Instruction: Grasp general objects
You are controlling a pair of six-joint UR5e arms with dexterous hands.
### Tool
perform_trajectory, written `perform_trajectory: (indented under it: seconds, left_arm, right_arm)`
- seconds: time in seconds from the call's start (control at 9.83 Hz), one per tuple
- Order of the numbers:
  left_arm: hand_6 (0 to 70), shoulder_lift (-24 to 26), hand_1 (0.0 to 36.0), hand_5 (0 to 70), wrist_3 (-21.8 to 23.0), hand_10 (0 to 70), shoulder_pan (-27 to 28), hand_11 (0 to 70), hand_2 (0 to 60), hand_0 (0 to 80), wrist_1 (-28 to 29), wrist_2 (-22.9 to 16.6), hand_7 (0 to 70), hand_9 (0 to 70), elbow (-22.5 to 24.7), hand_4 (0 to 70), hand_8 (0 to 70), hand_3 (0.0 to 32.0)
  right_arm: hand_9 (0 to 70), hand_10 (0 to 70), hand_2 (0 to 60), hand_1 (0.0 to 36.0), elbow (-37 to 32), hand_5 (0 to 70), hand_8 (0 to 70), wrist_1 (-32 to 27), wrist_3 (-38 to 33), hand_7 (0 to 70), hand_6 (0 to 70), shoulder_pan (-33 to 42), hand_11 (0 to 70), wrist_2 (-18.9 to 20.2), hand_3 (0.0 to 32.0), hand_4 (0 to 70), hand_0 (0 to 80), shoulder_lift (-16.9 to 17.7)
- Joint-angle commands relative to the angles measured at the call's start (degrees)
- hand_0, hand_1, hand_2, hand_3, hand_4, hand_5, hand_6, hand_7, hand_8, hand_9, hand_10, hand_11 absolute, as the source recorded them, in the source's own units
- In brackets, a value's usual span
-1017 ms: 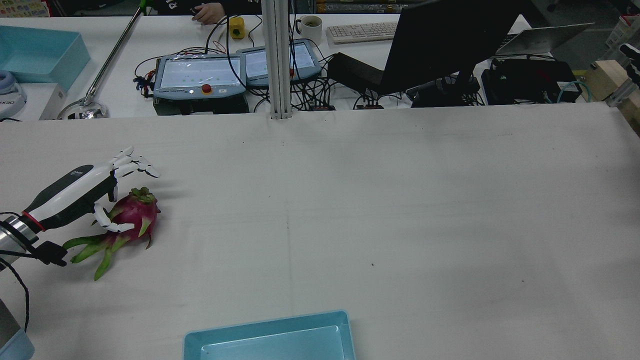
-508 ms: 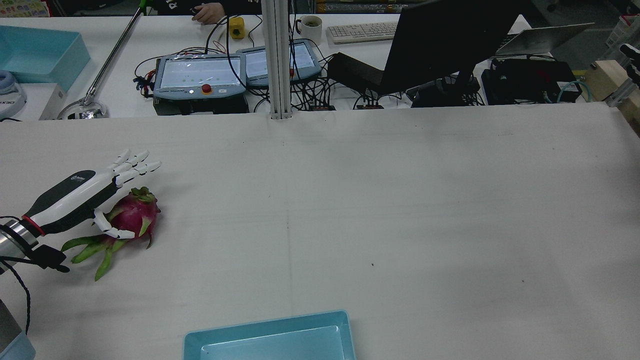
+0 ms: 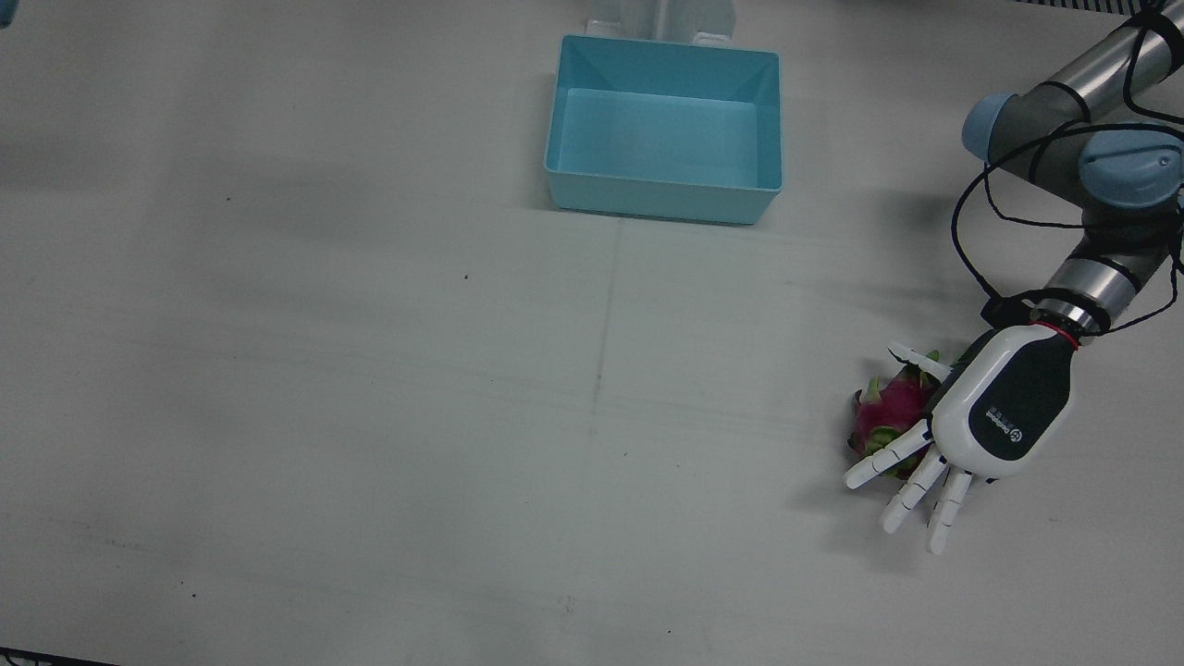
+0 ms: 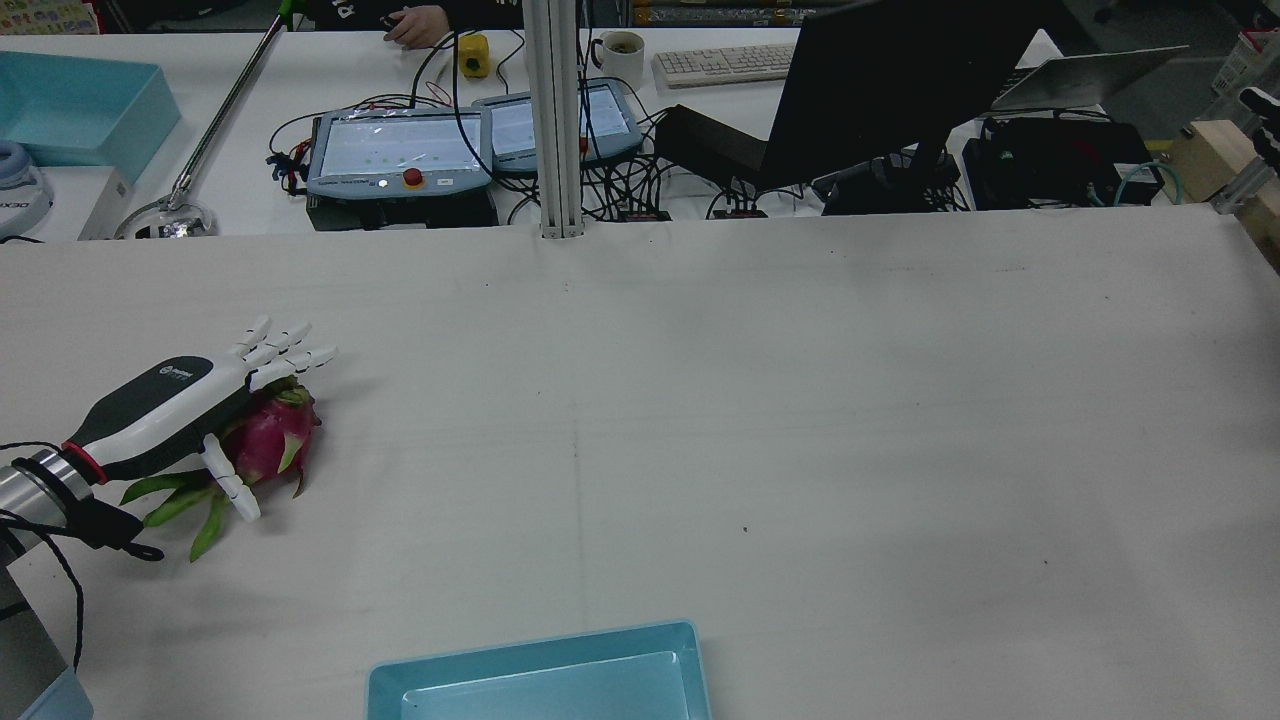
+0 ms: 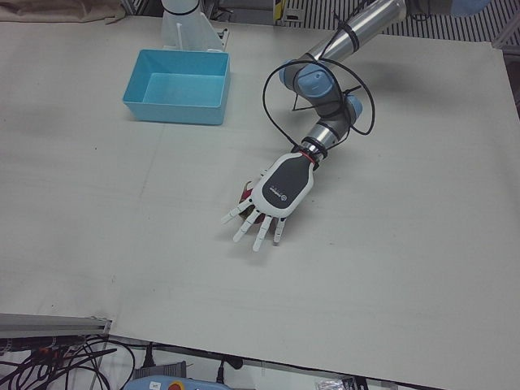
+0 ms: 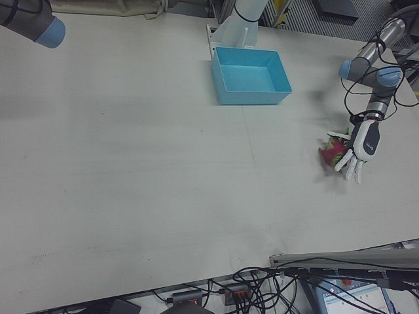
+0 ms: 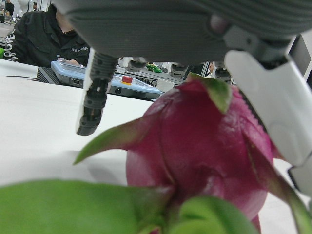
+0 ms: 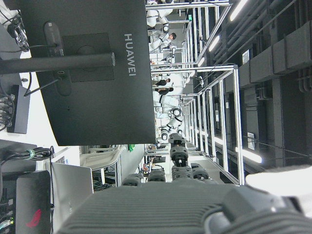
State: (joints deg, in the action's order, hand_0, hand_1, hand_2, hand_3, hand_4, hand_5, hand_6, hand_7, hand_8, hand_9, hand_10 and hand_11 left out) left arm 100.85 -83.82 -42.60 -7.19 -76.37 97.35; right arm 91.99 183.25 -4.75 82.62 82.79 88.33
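Note:
A pink dragon fruit (image 3: pixel 886 413) with green leafy scales lies on the white table at the robot's left side, also seen in the rear view (image 4: pixel 268 437) and right-front view (image 6: pixel 332 152). My left hand (image 3: pixel 997 418) hovers palm-down right over it, open, fingers stretched out past the fruit and the thumb on its near side (image 4: pixel 170 405) (image 5: pixel 277 190) (image 6: pixel 362 143). The left hand view is filled by the fruit (image 7: pixel 204 156), with a finger (image 7: pixel 94 100) hanging beyond it, apart from it. Of my right hand a grey edge (image 8: pixel 161 207) and the outstretched fingers show.
A light blue bin (image 3: pixel 664 200) stands empty at the table's robot-side middle (image 4: pixel 540 655) (image 5: pixel 175 110) (image 6: pixel 255 98). Beyond the far edge are teach pendants (image 4: pixel 398 155), a dark monitor (image 4: pixel 890 80), cables and a person's hand (image 4: pixel 410 25).
The left hand has turned a little over the dragon fruit and opened wider. The fruit has not moved.

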Motion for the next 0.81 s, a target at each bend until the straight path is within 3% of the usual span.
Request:
perform_trajectory:
  seconds: [0.0, 0.2, 0.31, 0.41, 0.51, 0.61, 0.71]
  left_arm:
    - [0.0, 0.75, 19.9, 5.4, -4.93, 0.0, 0.06, 0.0, 7.2, 50.8, -0.02, 0.7, 3.8, 0.0, 0.03, 0.0, 0.0, 32.0]
    - [0.0, 0.75, 21.5, 11.5, -5.21, 1.4, 0.15, 3.3, 10.7, 52.8, 0.25, 1.48, 17.5, 2.1, -0.06, 0.0, 0.6, 32.0]
    - [0.0, 0.66, 22.8, 15.5, -5.21, 12.2, 0.15, 20.0, 14.5, 54.3, 0.25, 1.75, 28.5, 4.3, -0.14, 0.0, 1.4, 32.0]
    - [6.7, 0.66, 25.7, 23.8, -5.21, 35.1, 0.24, 52.1, 22.9, 56.9, 0.33, 1.75, 48.8, 9.4, -0.41, 0.7, 2.9, 31.8]
    - [20.0, 0.75, 24.9, 34.0, -5.21, 48.8, 0.85, 70.0, 28.1, 57.1, 0.25, 1.66, 66.6, 25.0, -0.58, 15.1, 11.1, 2.6]
    - [26.3, 0.75, 23.0, 38.8, -5.3, 51.7, 1.37, 70.0, 28.9, 55.8, 0.25, 1.75, 70.0, 31.5, -0.85, 24.0, 16.1, 0.0]
    - [32.3, 0.84, 21.5, 42.0, -5.38, 54.2, 1.55, 70.0, 30.0, 54.8, 0.16, 1.66, 70.0, 36.9, -0.94, 32.3, 20.6, 0.0]
  right_arm:
    - [0.0, 0.0, 0.0, 0.0, -0.06, 0.0, 0.0, 0.0, 0.0, 0.0, 0.0, 0.0, 0.0, 0.0, 0.0, 0.0, 0.0, 0.0]
    - [0.0, 0.0, 0.0, 0.0, 0.03, 0.0, 0.0, 0.0, 0.0, 0.0, 0.0, 0.0, 0.0, 0.0, 0.0, 0.0, 0.0, 0.0]
    - [0.0, 0.0, 0.0, 0.0, -0.06, 0.0, 0.0, 0.0, 0.0, 0.0, 0.0, 0.0, 0.0, 0.0, 0.0, 0.0, 0.0, 0.0]
    - [0.0, 0.0, 0.0, 0.0, -0.06, 0.0, 0.0, 0.0, 0.0, 0.0, 0.0, 0.0, 0.0, 0.0, 0.0, 0.0, 0.0, 0.0]
    - [0.0, 0.0, 0.0, 0.0, -0.06, 0.0, 0.0, 0.0, 0.0, 0.0, 0.0, 0.0, 0.0, 0.0, 0.0, 0.0, 0.0, 0.0]
    - [0.0, 0.0, 0.0, 0.0, -0.06, 0.0, 0.0, 0.0, 0.0, 0.0, 0.0, 0.0, 0.0, 0.0, 0.0, 0.0, 0.0, 0.0]
    - [0.0, 0.0, 0.0, 0.0, -0.06, 0.0, 0.0, 0.0, 0.0, 0.0, 0.0, 0.0, 0.0, 0.0, 0.0, 0.0, 0.0, 0.0]
